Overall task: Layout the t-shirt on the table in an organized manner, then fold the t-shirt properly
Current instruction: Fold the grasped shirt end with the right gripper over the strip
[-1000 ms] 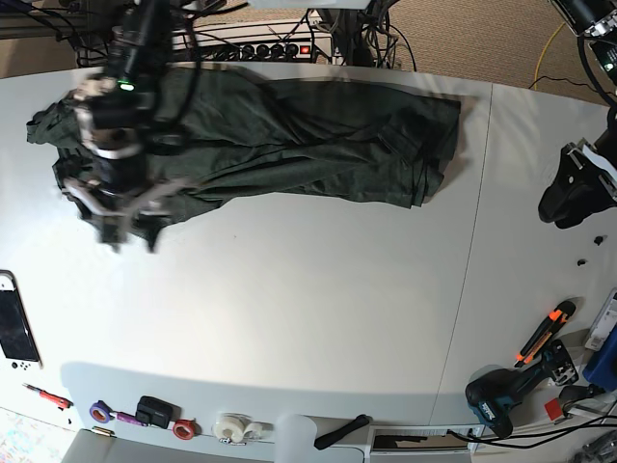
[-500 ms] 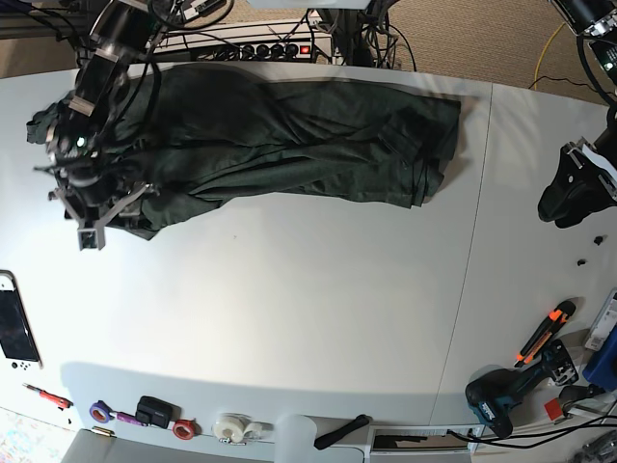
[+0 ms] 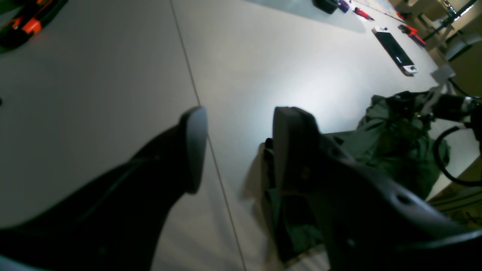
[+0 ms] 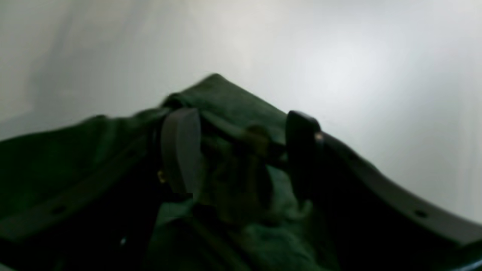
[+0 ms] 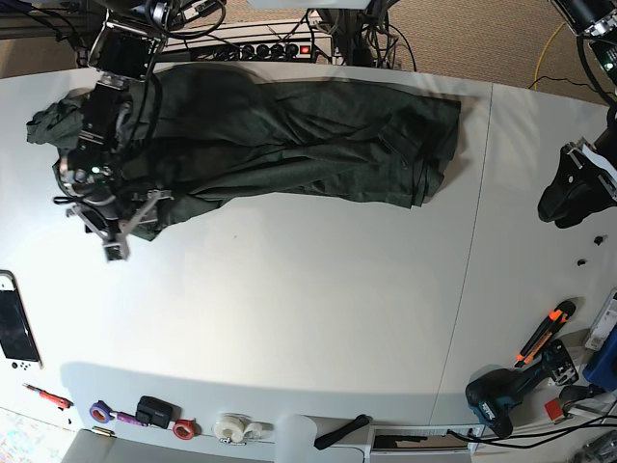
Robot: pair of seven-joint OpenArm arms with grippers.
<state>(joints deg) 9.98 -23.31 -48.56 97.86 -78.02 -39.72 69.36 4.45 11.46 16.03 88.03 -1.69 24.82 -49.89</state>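
The dark green t-shirt [image 5: 289,135] lies crumpled in a long band across the far side of the white table [image 5: 289,318]. My right gripper [image 5: 116,231] hangs over the shirt's left end. In the right wrist view this gripper [image 4: 241,150] is open, its fingers [image 4: 180,150] standing on either side of a bunched fold of the t-shirt [image 4: 226,101]. My left gripper [image 3: 241,146] is open and empty above bare table near the seam, well right of the shirt's edge [image 3: 395,150]. In the base view it [image 5: 576,193] hangs near the table's right edge.
A smartphone lies at the left edge. Tape rolls [image 5: 231,426] and small tools line the front edge. A drill [image 5: 501,400] and an orange-black tool [image 5: 545,333] sit at the front right. A power strip [image 5: 280,48] runs behind the table.
My right arm swung left over the shirt's left end, then back a little to the right, and its jaws spread wider. The left arm stayed still.
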